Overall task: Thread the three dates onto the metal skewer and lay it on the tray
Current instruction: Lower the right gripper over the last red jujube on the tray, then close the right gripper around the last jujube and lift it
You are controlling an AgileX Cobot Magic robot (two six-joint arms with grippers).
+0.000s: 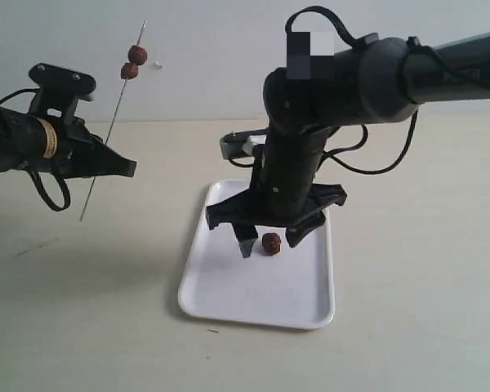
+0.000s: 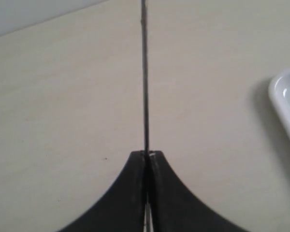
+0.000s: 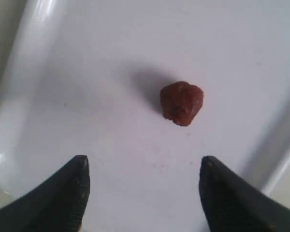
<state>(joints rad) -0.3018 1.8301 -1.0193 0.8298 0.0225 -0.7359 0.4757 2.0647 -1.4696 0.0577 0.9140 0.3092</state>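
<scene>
My left gripper (image 1: pixel 127 167) is shut on the thin metal skewer (image 1: pixel 106 143), which slants up over the table at the left. Two dates (image 1: pixel 134 62) sit threaded near its upper tip. From the left wrist the skewer (image 2: pixel 145 77) runs straight out of the closed gripper (image 2: pixel 147 153); the threaded dates are out of that view. The third date (image 1: pixel 271 242) lies on the white tray (image 1: pixel 229 298). My right gripper (image 1: pixel 269 238) hangs open just above it, a finger on each side. In the right wrist view the date (image 3: pixel 181 102) rests on the tray (image 3: pixel 63 96) beyond the open gripper (image 3: pixel 144 165).
A small white and grey patch shows on the wrist mount of the right arm. One corner of the tray (image 2: pixel 286 104) shows at the edge of the left wrist view.
</scene>
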